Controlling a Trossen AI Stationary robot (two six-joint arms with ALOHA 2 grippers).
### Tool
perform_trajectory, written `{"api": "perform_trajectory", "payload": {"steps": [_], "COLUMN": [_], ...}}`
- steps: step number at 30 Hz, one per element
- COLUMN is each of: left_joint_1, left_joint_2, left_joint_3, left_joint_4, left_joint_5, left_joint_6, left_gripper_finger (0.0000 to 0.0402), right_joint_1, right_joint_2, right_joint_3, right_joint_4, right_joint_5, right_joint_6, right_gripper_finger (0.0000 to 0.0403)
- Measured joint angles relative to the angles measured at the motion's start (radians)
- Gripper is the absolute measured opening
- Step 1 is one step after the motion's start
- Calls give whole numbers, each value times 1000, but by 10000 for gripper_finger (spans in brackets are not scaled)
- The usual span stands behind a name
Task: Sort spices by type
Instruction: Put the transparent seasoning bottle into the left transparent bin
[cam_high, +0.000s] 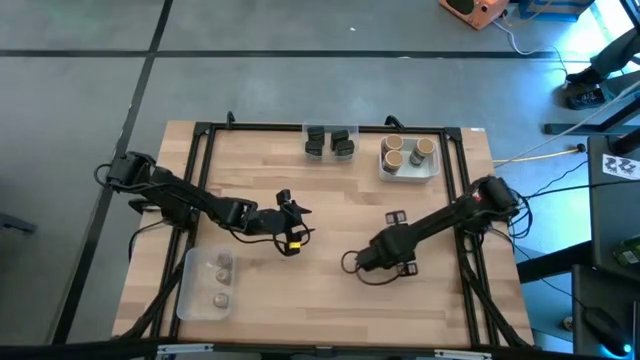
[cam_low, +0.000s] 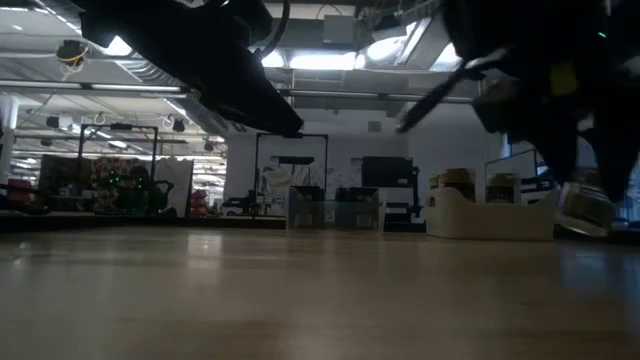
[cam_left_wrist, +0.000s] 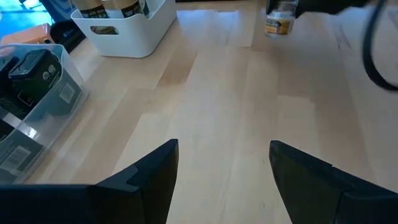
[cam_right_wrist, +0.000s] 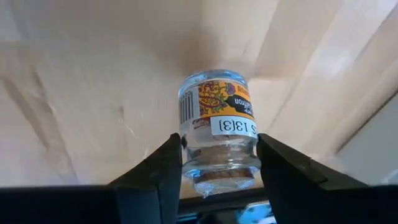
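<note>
The left claw (cam_high: 293, 238) hangs over the middle of the table (cam_high: 330, 290), and its fingers (cam_left_wrist: 149, 180) are spread wide with nothing but bare wood between them. Over on the near left corner sits a clear tray (cam_high: 205, 285) with three tiny jars (cam_high: 221, 264) inside, in a row from back to front.

Moving along to the back edge, four dark boxy jars (cam_high: 329, 142) sit in two pairs in another clear tray (cam_left_wrist: 37, 99), just left of the white tub (cam_high: 408, 167). That tub holds three round tan-topped jars (cam_high: 406, 152), packed close together.

Now the right side: the right claw (cam_right_wrist: 217, 180) is low over the table, right of centre, and it's clenched on a small glass jar (cam_right_wrist: 217, 124). The fingers press either side of the jar near its cap end, and the orange patterned label and a white sticker with a number face up. From the left wrist view the same jar (cam_left_wrist: 279, 17) shows held up off the wood, with the dark arm above it.
</note>
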Motion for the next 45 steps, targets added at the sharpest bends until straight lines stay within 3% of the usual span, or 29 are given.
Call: {"api": "perform_trajectory", "payload": {"steps": [8,16,25,36,41,45], "left_joint_1": [-8,-20,-21,-21,-21,-19], "left_joint_2": [0,0,0,0,0,0], "left_joint_3": [0,1,1,1,1,1], "left_joint_4": [-6,-11,-10,-10,-5,1], "left_joint_5": [0,0,0,0,0,0], "left_joint_6": [-7,-7,-7,-7,-7,-23], "left_gripper_finger": [235,235,235,235,235,235], "right_joint_1": [-52,-107,-111,-111,-85,-27], "right_joint_2": [259,382,389,385,287,184], "right_joint_3": [324,467,471,471,470,460], "right_joint_4": [-200,-189,-167,-127,-171,-154], "right_joint_5": [14,-48,-75,-84,-65,26], "right_joint_6": [-75,-79,-75,-90,-31,24], "right_gripper_finger": [181,180,184,257,265,265]}}
